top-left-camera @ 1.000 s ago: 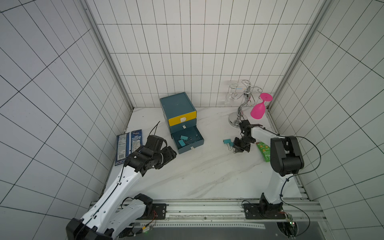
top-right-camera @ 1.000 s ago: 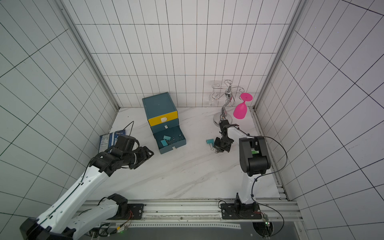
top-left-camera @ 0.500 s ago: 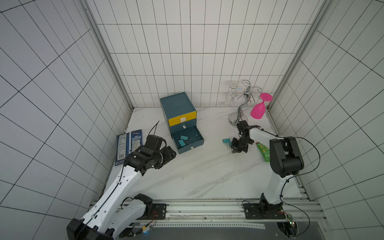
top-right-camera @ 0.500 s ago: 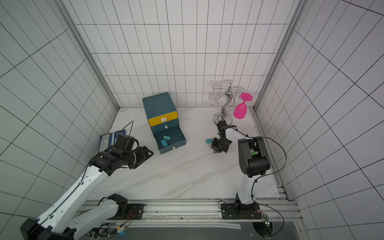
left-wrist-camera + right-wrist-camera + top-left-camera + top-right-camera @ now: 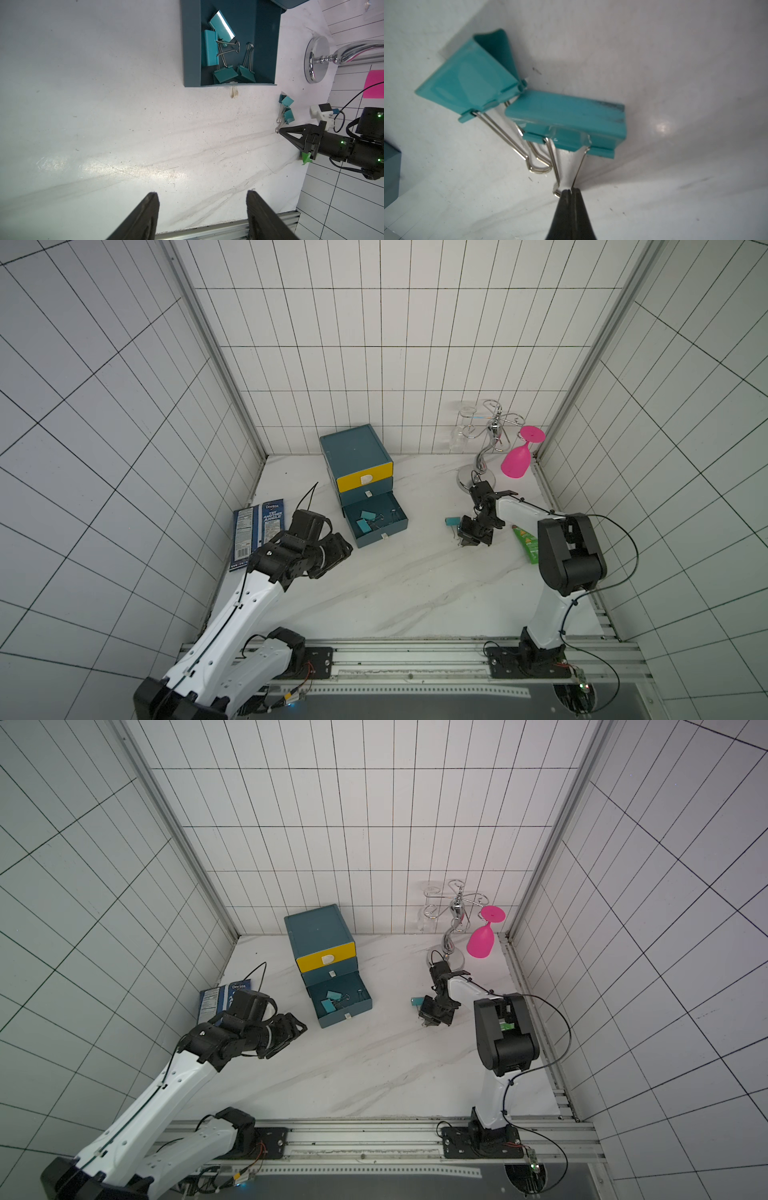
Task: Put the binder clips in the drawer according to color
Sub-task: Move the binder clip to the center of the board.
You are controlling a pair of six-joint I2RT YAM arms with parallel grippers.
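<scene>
The drawer cabinet [image 5: 355, 452] [image 5: 318, 932] stands at the back, yellow top drawer shut. Its bottom drawer [image 5: 380, 536] [image 5: 191, 41] is pulled out and holds several teal binder clips [image 5: 368, 519] [image 5: 209, 49]. To its right, my right gripper [image 5: 570, 190] [image 5: 462, 540] is shut on the wire handle of a teal clip [image 5: 571, 124] low over the table. A second teal clip [image 5: 471, 87] [image 5: 452, 521] lies touching it. My left gripper [image 5: 202, 193] [image 5: 336, 549] hovers open and empty in front of the drawer, to its left.
A blue chip bag [image 5: 257, 535] lies flat at the left wall. A green packet [image 5: 525, 545] lies by the right arm. At the back right a chrome glass rack [image 5: 473, 481] holds a pink glass [image 5: 517, 456] and a clear glass [image 5: 457, 439].
My right gripper has shifted slightly left toward the drawer, staying shut on the clip's handle. The left arm has not moved.
</scene>
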